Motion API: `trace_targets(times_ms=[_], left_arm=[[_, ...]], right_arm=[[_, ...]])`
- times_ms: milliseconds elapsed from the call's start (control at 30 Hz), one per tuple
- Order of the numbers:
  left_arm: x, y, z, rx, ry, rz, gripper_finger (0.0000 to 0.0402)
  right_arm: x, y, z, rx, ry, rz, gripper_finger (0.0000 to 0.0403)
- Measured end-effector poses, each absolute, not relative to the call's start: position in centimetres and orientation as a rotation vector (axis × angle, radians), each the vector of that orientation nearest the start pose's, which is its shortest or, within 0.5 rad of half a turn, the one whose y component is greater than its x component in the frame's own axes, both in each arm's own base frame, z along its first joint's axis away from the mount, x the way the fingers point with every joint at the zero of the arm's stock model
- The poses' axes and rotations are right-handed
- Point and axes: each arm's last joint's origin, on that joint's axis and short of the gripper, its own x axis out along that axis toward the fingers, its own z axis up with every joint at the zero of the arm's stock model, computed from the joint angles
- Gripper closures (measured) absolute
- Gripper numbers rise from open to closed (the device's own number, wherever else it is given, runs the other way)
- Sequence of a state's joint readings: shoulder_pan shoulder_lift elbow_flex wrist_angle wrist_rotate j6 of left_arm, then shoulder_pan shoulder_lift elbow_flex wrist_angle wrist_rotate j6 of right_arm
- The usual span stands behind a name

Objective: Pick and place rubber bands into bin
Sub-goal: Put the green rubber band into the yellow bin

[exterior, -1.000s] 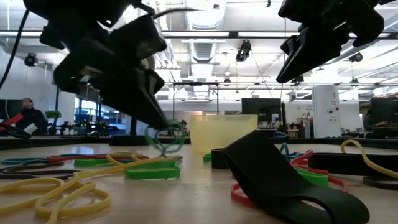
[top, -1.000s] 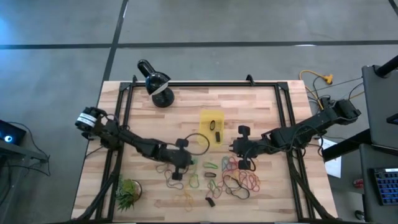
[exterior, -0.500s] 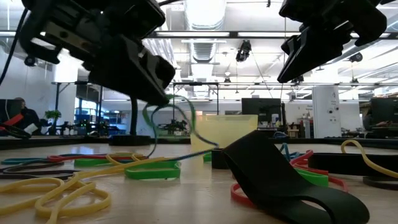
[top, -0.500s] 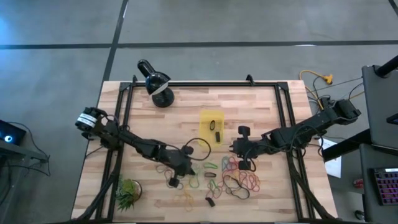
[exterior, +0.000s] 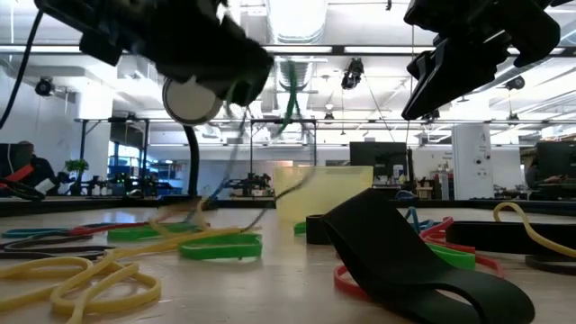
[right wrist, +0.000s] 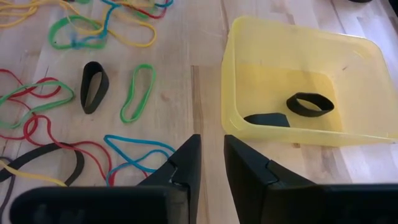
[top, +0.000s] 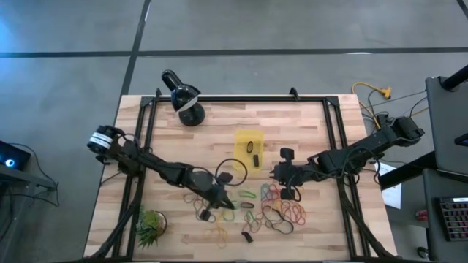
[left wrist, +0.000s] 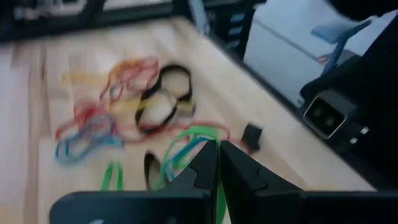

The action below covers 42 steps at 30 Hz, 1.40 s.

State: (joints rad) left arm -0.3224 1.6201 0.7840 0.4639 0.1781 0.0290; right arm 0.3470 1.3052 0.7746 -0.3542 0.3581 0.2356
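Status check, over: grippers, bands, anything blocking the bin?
Left gripper shut on green rubber band, lifted off table. Right gripper nearly shut, empty, near bin. Bin holds two black bands; no obstruction seen.

A pale wood counter [top: 307, 131] with a black frame carries everything. A black domed lamp [top: 183, 95] sits near its far left corner and a small spiky green plant [top: 150, 228] near the front left. The yellow bin [top: 248, 148] rests about mid-counter, and the rubber bands [top: 274, 208] lie scattered in front of it.
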Motion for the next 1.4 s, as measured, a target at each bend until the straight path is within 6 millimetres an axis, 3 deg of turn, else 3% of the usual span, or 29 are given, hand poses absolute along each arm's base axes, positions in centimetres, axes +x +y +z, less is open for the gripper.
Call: trace_targets(times_ms=[100,267,667,1033,1400], left_arm=[[31.2,-10.9,19.0,0.052,0.385,-0.444,0.0401],[30.7,-9.9,17.2,0.009,0.596,-0.279,0.0401],[30.5,-10.3,17.2,0.016,0.583,-0.340,0.0347],[30.3,-10.1,16.8,0.029,0.631,-0.294,0.0358],[30.9,-10.3,12.6,0.059,0.779,-0.276,0.0359]], right_arm=[[24.1,7.6,21.3,-0.084,0.820,-0.108,0.0339],[24.1,7.6,21.2,-0.085,0.821,-0.107,0.0338],[24.1,7.6,21.3,-0.083,0.813,-0.106,0.0340],[24.2,7.7,21.3,-0.077,0.805,-0.106,0.0337],[24.2,7.7,21.4,-0.076,0.801,-0.105,0.0343]])
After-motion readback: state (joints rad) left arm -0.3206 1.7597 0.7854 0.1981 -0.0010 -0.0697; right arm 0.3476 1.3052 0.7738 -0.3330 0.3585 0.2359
